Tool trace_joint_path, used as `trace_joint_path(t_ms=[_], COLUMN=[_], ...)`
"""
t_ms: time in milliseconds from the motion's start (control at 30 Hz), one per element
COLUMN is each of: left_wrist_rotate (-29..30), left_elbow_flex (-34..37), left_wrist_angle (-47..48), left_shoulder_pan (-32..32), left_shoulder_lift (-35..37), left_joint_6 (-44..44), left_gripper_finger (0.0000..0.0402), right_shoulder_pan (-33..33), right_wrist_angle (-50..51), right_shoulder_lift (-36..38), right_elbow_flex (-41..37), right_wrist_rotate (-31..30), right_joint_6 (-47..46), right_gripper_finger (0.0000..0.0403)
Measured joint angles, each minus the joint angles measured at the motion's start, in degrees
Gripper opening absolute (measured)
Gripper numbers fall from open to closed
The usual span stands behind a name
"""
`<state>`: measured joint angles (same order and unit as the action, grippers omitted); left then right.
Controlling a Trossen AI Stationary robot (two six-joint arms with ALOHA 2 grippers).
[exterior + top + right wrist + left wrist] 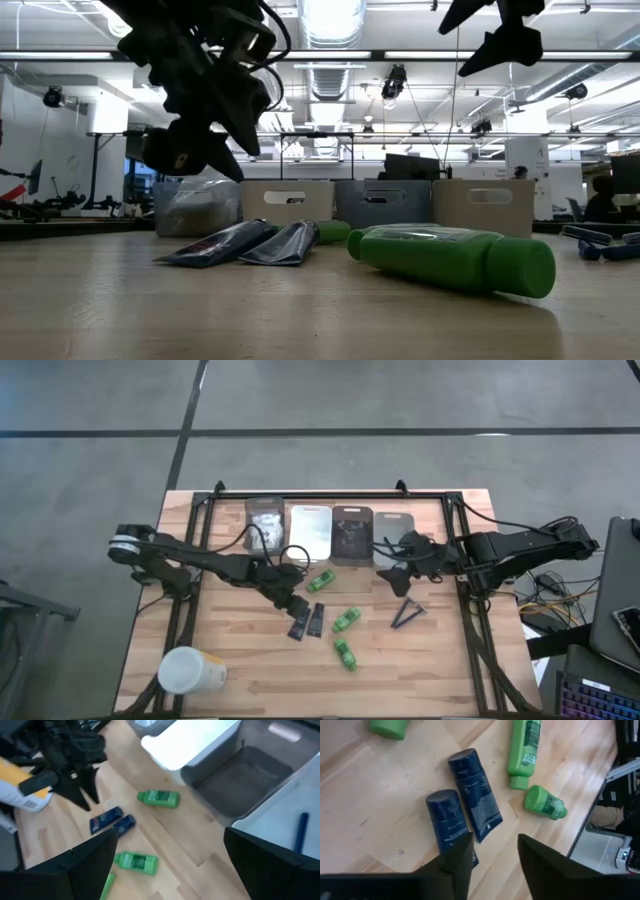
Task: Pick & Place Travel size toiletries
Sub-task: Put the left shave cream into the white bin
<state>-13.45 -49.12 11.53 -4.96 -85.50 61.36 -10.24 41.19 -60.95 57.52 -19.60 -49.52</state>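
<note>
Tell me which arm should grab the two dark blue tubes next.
Left. The left hand hangs open right above the dark blue tubes, which lie near the middle of its wrist view. The right hand hangs open nearer the bins, farther from the tubes.

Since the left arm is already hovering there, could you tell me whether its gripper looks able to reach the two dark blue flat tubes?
Probably yes. The left gripper hangs open just above the two dark blue flat tubes, which lie side by side on the bare wooden table. Nothing covers them; the green bottles lie apart from them.
</note>
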Motion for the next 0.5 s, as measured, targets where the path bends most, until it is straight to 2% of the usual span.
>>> trace_joint_path(t_ms=[233, 333, 500], left_wrist_rotate=[0.1, 0.1, 0.5], left_elbow_flex=[-0.5, -0.5, -0.5], left_wrist_angle=[-1.3, -2.1, -2.6], left_shoulder_pan=[-0.1, -0.1, -0.1], left_shoulder_lift=[0.9, 1.7, 2.2], left_joint_6=[-1.4, -1.5, -1.4], left_gripper_finger=[0.0225, 0.0235, 0.0234], right_shoulder_pan=[0.0, 0.0, -0.2], right_wrist_angle=[-0.3, -0.2, -1.3], right_shoulder_lift=[0.0, 0.1, -0.1], right_elbow_flex=[0.0, 0.0, 0.0], right_wrist_rotate=[0.5, 0.5, 2.6], right_joint_6=[0.1, 0.9, -2.9], right_gripper_finger=[0.0364, 0.0364, 0.0364])
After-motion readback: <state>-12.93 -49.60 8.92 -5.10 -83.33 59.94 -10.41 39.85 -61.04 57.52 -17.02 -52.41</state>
